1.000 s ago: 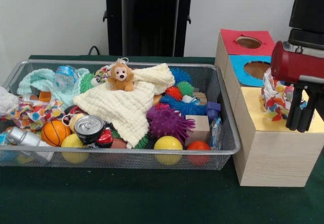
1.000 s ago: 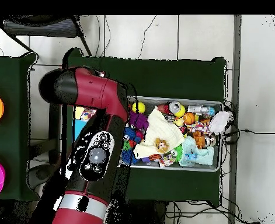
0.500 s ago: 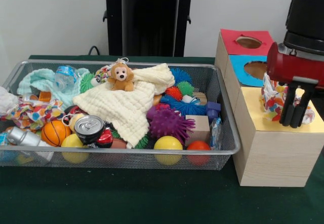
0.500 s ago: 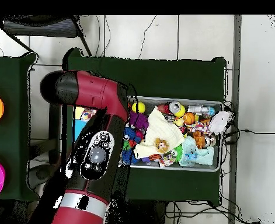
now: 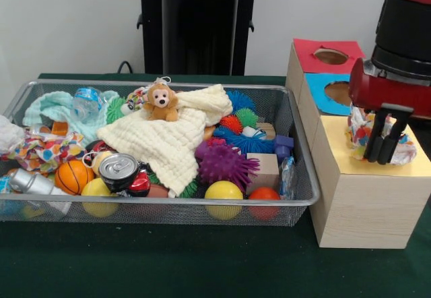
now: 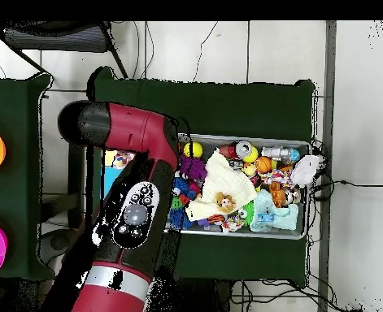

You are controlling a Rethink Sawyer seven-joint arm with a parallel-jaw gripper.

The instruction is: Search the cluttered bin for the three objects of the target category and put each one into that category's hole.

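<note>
Wire-mesh bin (image 5: 296,197) heaped: cream waffle cloth (image 5: 165,139) draped mid-pile, plush monkey (image 5: 161,102) sitting on it, purple spiky ball (image 5: 225,163), drinks can (image 5: 118,168), mini basketball (image 5: 73,175), mint cloth (image 5: 57,109) far corner. One dotted cloth (image 5: 40,151) lies crumpled at the bin's left end, half under clutter. Gripper (image 5: 381,139) over the yellow-topped box (image 5: 357,176), fingers close together against another dotted cloth (image 5: 363,131) bunched on the card top; whether it is pinched cannot be told. Hole hidden beneath cloth. Overhead, arm (image 6: 133,211) covers the boxes
</note>
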